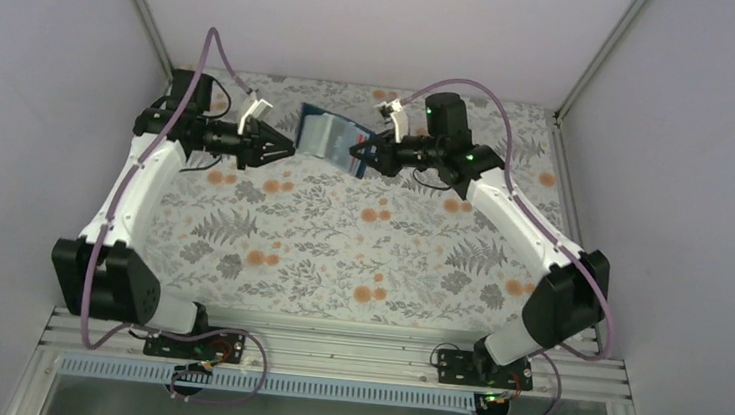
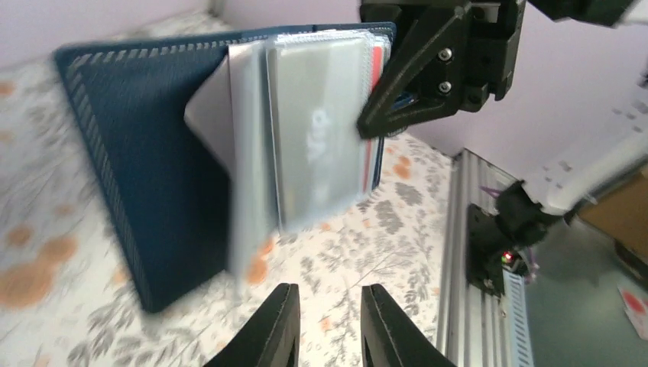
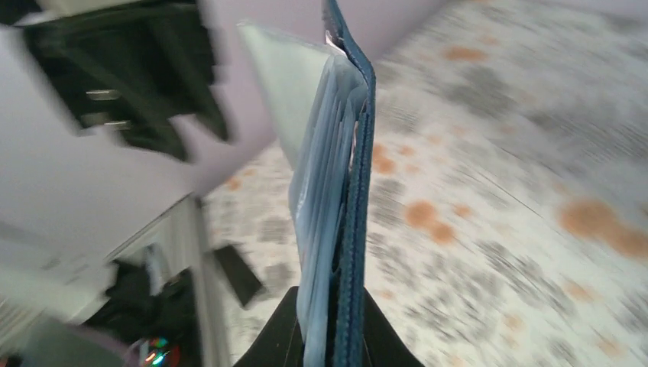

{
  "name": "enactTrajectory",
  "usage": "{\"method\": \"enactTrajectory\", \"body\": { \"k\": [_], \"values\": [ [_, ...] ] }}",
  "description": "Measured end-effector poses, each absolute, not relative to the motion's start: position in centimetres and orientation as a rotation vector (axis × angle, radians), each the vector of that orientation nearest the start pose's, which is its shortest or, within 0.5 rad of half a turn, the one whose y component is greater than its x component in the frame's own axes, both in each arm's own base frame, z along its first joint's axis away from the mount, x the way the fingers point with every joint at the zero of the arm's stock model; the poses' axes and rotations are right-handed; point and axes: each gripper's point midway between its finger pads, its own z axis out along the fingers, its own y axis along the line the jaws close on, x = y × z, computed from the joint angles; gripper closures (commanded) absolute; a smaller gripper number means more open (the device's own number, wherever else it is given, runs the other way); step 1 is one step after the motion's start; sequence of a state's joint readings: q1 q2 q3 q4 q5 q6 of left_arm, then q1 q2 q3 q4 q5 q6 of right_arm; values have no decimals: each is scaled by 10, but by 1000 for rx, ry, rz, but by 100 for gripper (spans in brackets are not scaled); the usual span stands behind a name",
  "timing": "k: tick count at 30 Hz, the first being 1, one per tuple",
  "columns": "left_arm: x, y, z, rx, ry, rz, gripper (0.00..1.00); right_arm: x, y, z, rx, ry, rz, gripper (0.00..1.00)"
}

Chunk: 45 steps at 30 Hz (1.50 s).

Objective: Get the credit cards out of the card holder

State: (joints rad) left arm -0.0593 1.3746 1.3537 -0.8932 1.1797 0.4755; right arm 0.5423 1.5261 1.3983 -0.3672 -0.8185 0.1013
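Note:
The navy card holder hangs open above the far middle of the table. My right gripper is shut on its right edge; in the right wrist view the holder stands edge-on between the fingers, pale pockets to its left. The left wrist view shows the navy cover and the credit cards still in the clear pockets: a grey card faces me with a red edge behind it. My left gripper is just short of the holder's left side, slightly open, with nothing between its fingers.
A floral cloth covers the table. Pale enclosure walls stand close behind and at both sides. A metal rail with both arm bases runs along the near edge. The right arm's base shows in the left wrist view.

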Motion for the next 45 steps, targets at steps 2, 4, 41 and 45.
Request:
{"method": "enactTrajectory", "body": {
  "k": [2, 4, 41, 45],
  "values": [
    [310, -164, 299, 918, 1898, -1149, 66, 331, 314, 286, -822, 2022, 1163, 96],
    [319, -154, 286, 883, 1945, -1109, 60, 352, 296, 254, -683, 2158, 1079, 96],
    [147, 119, 36, 347, 3108, 104, 8, 348, 297, 221, -624, 2363, 951, 96],
    [164, 112, 43, 375, 3056, 13, 8, 344, 301, 221, -642, 2363, 975, 96]
  ]
}}
